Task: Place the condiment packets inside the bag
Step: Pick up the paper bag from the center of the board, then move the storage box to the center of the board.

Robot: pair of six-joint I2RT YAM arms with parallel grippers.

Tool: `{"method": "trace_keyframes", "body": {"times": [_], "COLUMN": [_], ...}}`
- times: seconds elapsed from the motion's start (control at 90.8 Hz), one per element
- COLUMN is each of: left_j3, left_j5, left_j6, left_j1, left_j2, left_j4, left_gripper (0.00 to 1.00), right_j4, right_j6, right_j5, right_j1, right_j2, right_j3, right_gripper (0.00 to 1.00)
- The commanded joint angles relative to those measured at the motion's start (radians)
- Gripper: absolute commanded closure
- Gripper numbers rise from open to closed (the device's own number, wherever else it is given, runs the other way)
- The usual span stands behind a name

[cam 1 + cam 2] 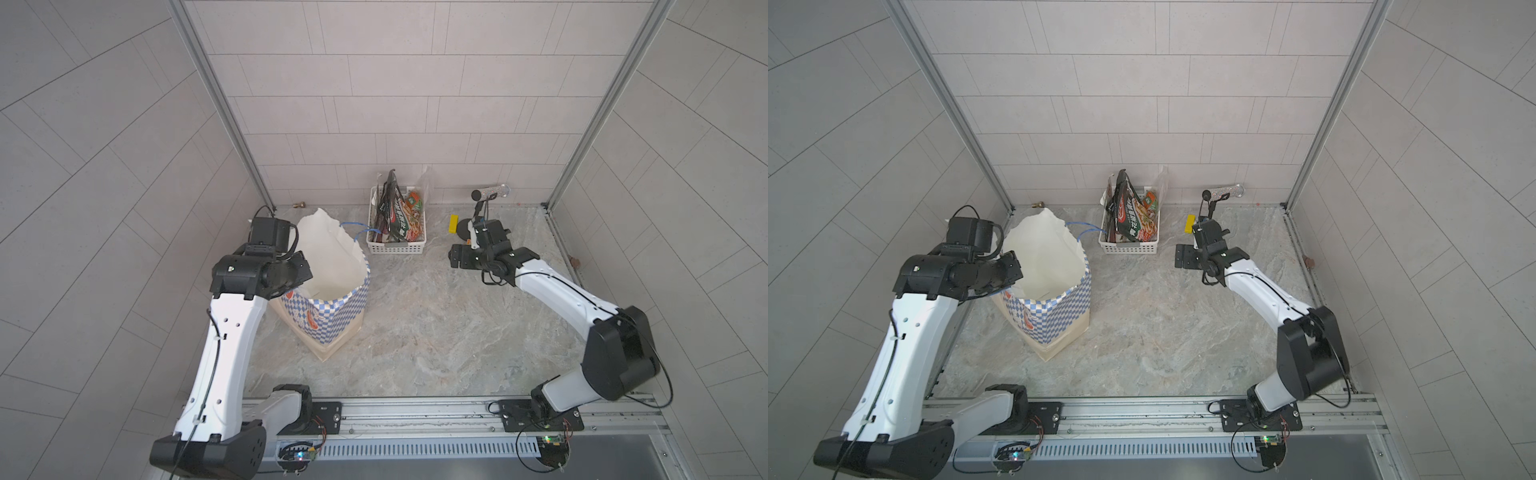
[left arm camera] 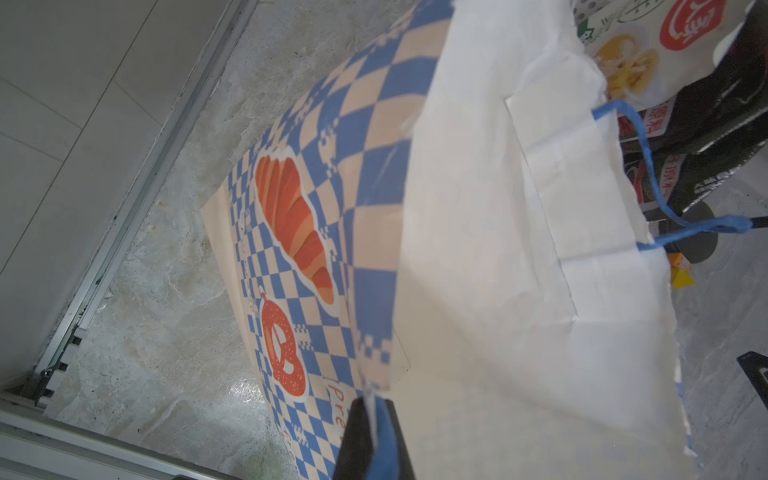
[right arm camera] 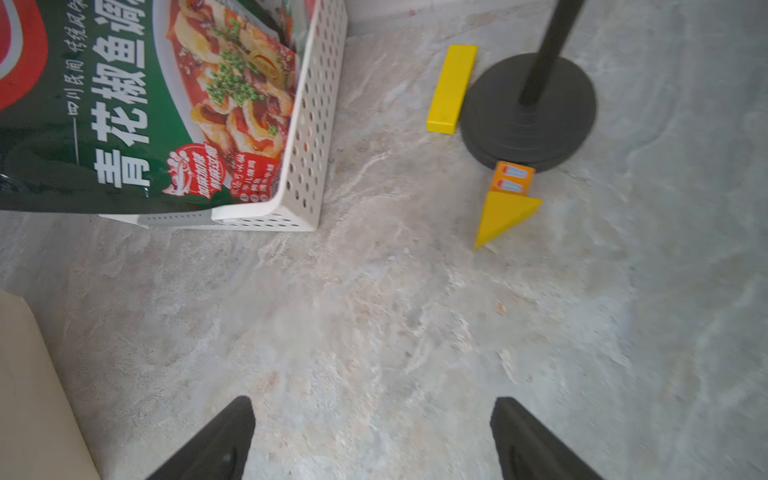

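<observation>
Jaws on the left gripper (image 2: 376, 415) are pinched shut on the rim of the bag (image 1: 332, 316), which stands upright and open-mouthed. The right gripper (image 3: 372, 405) hangs wide open over bare tabletop (image 3: 374, 311), holding nothing. The condiment packets (image 1: 399, 220) stand in the white basket (image 1: 397, 248) just beyond the bag. Can't really count them.

The bag (image 1: 332, 316) is blue-and-white checked, the basket (image 1: 397, 248) white.

Bag (image 2: 478, 249) rim is being pinched between left gripper (image 2: 376, 440) fingers (image 2: 353, 436); condiment packets (image 2: 665, 25) are being partly hidden behind it.
</observation>
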Motion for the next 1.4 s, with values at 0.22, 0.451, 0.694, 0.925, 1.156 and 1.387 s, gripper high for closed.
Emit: {"method": "trace_keyframes", "body": {"times": [0.22, 0.451, 0.694, 0.925, 1.156, 1.387], "left_j3": [-0.083, -0.081, -0.044, -0.041, -0.047, -0.052], "left_j5": [0.131, 0.142, 0.074, 0.010, 0.020, 0.066], "left_j6": [0.017, 0.020, 0.021, 0.021, 0.020, 0.031], "left_j1": [0.047, 0.048, 0.047, 0.047, 0.047, 0.047], "left_j2": [-0.111, -0.119, -0.119, -0.125, -0.115, -0.106], "left_j4": [0.143, 0.141, 0.108, 0.089, 0.099, 0.110], "left_gripper": [1.00, 1.00, 1.00, 1.00, 1.00, 1.00], "right_j4": [-0.185, -0.337, -0.458, -0.483, -0.425, -0.391], "right_j6": [0.027, 0.034, 0.009, -0.023, -0.066, -0.080], "right_j5": [0.032, 0.109, 0.238, 0.295, 0.314, 0.327], "right_j1": [0.023, 0.051, 0.081, 0.021, -0.058, -0.083], "right_j2": [0.474, 0.692, 0.743, 0.638, 0.459, 0.309], "right_j3": [0.553, 0.809, 0.797, 0.596, 0.329, 0.104], "right_gripper": [0.08, 0.13, 0.14, 0.11, 0.11, 0.11]}}
